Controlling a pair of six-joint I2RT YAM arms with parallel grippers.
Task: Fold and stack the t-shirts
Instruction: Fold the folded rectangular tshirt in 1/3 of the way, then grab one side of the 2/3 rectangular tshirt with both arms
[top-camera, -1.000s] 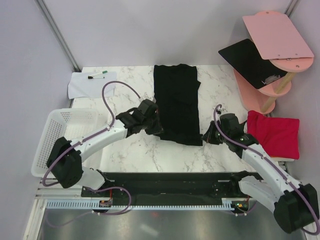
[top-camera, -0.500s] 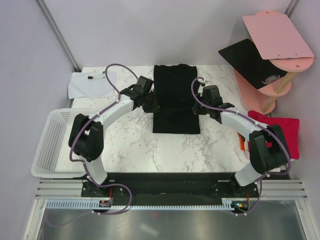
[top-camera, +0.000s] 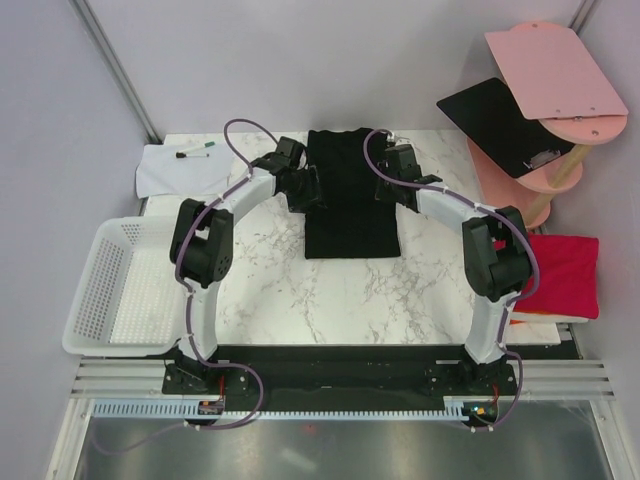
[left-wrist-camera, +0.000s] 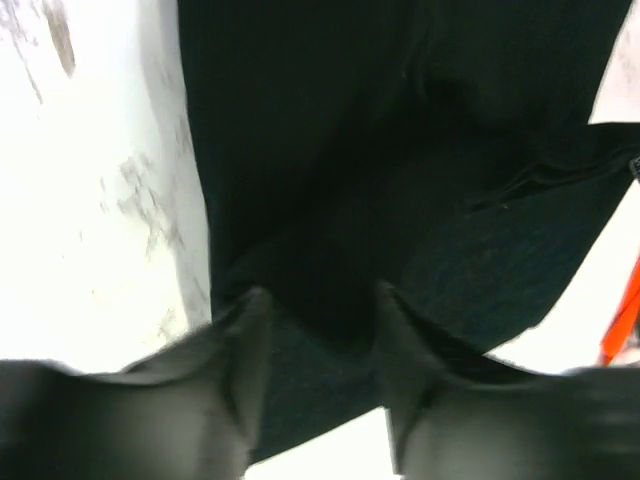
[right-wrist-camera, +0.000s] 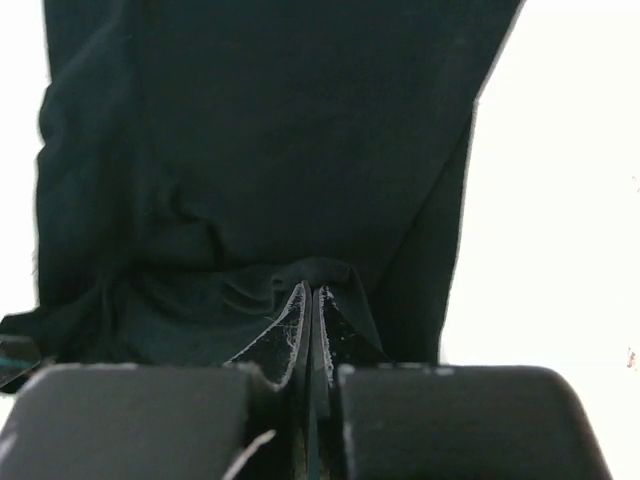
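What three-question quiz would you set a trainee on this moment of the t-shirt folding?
1. True or false: the right end effector is shut on the black t-shirt.
2. The left end effector has its jaws: A apart, B shut tight, C out of view.
3. Fill in: the red t-shirt lies on the ___ arm's side.

Key: 1 true; 2 A; 3 right.

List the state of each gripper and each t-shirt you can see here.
black t-shirt: lying on the table, folded into a narrow strip
left gripper: open, over the shirt's edge
right gripper: shut on the black t-shirt
red t-shirt: folded, set aside at the right
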